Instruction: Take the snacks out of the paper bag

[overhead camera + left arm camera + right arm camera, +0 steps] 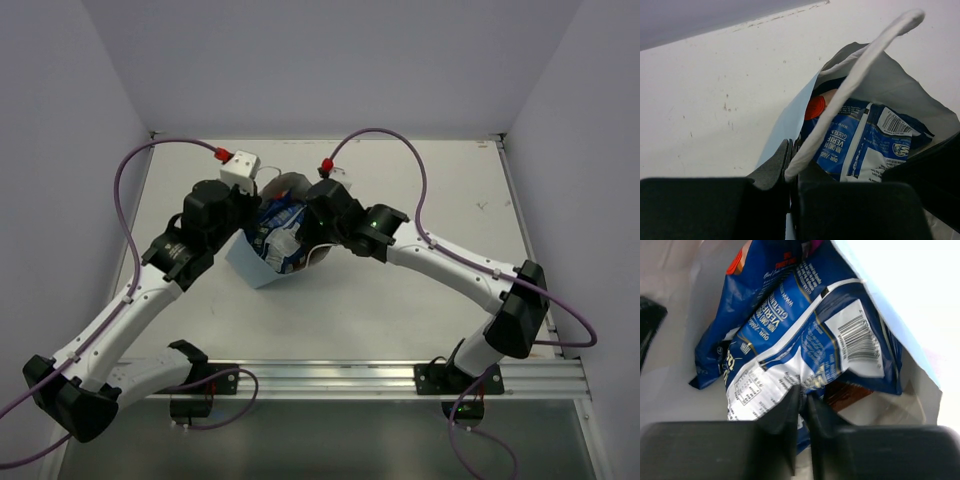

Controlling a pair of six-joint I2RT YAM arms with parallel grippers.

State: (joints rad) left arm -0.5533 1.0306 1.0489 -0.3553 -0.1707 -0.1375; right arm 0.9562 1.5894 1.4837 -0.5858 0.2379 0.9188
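**Risking a dragged paper bag (245,262) on a thin pinch**

Biggest worry is the paper bag itself, which sits mid-worktop (400,310) between the two arms. If the packet catches on the rim or on its neighbours when it is drawn out, the bag could slide, tip or crumple. Only the hold on its white loop handle (855,75) checks that. Next comes the blue-white packet (790,355), lying on top of the pile inside the bag, over a dark blue packet (740,295). Its slick foil is taken only at one edge, so it may slip free.

The left tool (790,165) is fully closed on the handle, close to the bag's rim. The right tool (804,405) reaches into the bag's mouth, jaws nearly together, pinching that edge of the blue-white packet.
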